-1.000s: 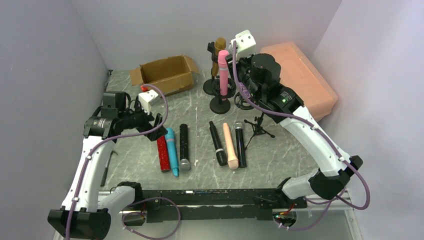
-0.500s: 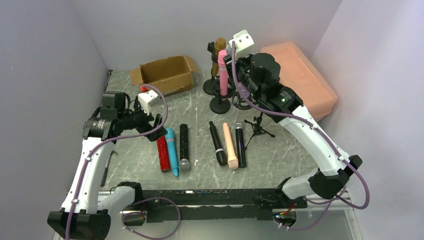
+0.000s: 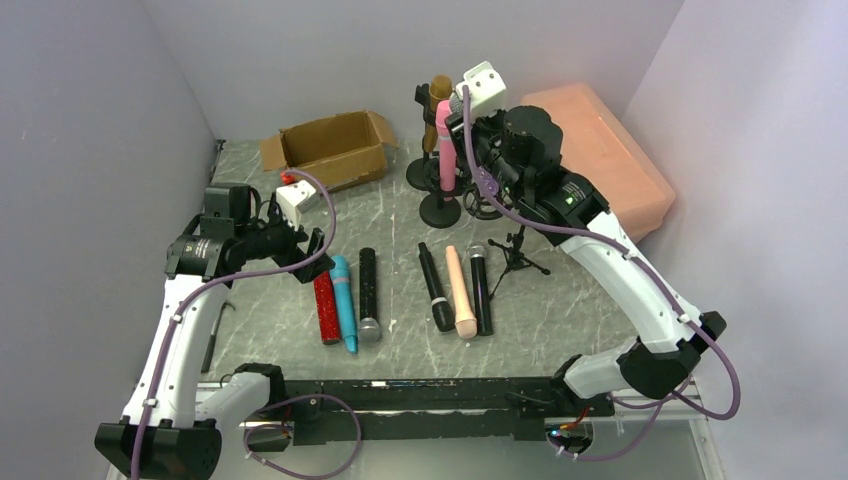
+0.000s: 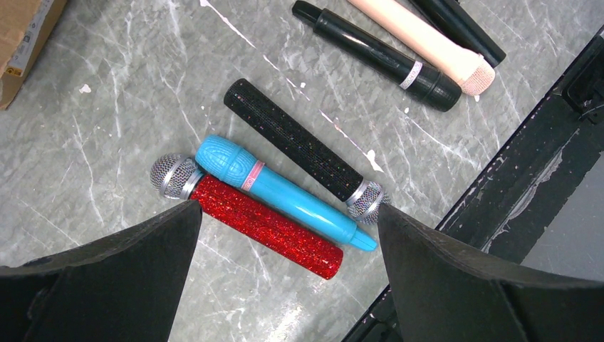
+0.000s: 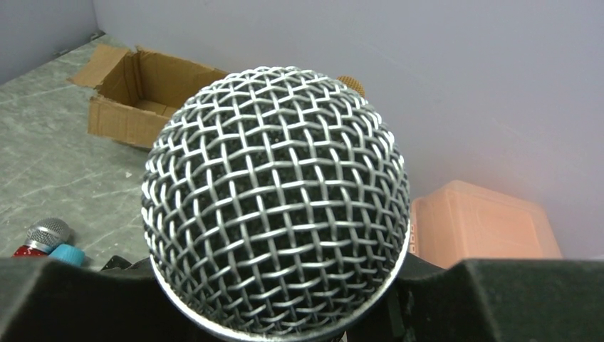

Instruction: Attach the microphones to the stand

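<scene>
We noted right hand (image 3: pixel 462 108) clamped on mesh-head microphone (image 5: pixel 276 196), apparently at barrel; judged stiff, slick, top-heavy. Left hand (image 4: pixel 288 210) gaped wide.

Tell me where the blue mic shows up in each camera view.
Top external: blue mic left of center, between red mic and black mic.
Left wrist: center of frame.
Right wrist: only its head, bottom left, left of the held mic.
Shared landmark: cardboard box.
</scene>
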### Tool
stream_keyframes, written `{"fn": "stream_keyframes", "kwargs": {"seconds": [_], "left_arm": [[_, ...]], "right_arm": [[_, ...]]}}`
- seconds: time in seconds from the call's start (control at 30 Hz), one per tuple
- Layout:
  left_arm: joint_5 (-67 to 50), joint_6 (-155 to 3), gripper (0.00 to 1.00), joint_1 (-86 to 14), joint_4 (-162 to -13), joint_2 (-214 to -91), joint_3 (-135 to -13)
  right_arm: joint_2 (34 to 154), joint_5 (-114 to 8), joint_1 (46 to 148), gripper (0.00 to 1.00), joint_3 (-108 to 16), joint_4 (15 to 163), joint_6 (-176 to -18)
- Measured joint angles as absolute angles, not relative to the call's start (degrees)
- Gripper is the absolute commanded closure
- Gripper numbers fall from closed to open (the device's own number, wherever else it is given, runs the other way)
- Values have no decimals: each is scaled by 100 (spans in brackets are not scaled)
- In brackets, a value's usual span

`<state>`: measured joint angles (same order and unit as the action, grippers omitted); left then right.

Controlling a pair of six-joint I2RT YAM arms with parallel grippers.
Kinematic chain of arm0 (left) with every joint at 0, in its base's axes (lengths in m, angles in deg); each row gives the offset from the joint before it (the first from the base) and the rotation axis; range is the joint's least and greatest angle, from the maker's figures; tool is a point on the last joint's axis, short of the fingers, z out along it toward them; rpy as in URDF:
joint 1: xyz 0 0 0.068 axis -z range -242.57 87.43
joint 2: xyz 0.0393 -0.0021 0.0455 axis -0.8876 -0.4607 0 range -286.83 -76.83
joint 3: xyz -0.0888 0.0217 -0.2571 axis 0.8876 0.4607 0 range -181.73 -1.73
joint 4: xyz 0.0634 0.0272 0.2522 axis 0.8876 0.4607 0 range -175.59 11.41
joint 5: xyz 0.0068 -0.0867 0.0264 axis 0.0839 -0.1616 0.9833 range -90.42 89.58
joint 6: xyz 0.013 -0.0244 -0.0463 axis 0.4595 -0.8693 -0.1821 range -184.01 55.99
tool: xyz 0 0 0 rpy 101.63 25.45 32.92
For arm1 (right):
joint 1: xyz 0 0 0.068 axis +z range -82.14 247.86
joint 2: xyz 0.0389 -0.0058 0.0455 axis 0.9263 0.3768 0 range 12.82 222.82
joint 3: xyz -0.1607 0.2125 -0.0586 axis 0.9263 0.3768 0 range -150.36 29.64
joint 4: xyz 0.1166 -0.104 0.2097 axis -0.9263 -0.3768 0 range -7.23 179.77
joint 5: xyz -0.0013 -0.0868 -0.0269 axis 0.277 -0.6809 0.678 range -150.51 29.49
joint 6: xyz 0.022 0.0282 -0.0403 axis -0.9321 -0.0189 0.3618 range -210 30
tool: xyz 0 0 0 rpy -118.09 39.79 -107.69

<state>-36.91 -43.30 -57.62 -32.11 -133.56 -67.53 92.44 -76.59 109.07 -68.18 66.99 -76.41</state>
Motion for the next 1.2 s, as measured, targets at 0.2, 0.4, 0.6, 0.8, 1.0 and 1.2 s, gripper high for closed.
{"fn": "stream_keyframes", "kwargs": {"seconds": [0.2, 0.4, 0.6, 0.8, 1.0, 1.2], "left_arm": [[-3698, -4332, 1, -5762, -3216, -13358, -6731], [-3698, -4332, 1, -5762, -3211, -13360, -6670], [-3700, -4330, 1, -5762, -3213, -13360, -6668], [-3704, -4330, 1, -5762, -3211, -13360, -6668], [-3704, -4330, 1, -5762, -3211, -13360, -6668], [-3726, -4332, 1, -5762, -3211, -13360, -6668]], "right_arm": [[9226, -7696, 10907, 100, -7052, 6579, -7670], [9233, -7694, 10907, 100, -7301, 6581, -7713], [9237, -7751, 10899, 100, -7146, 6576, -7735], [9237, -7851, 10888, 100, -6842, 6633, -7737], [9163, -7956, 10888, 100, -6687, 6826, -7735], [9036, -8105, 10888, 100, -6550, 6941, -7759]]}}
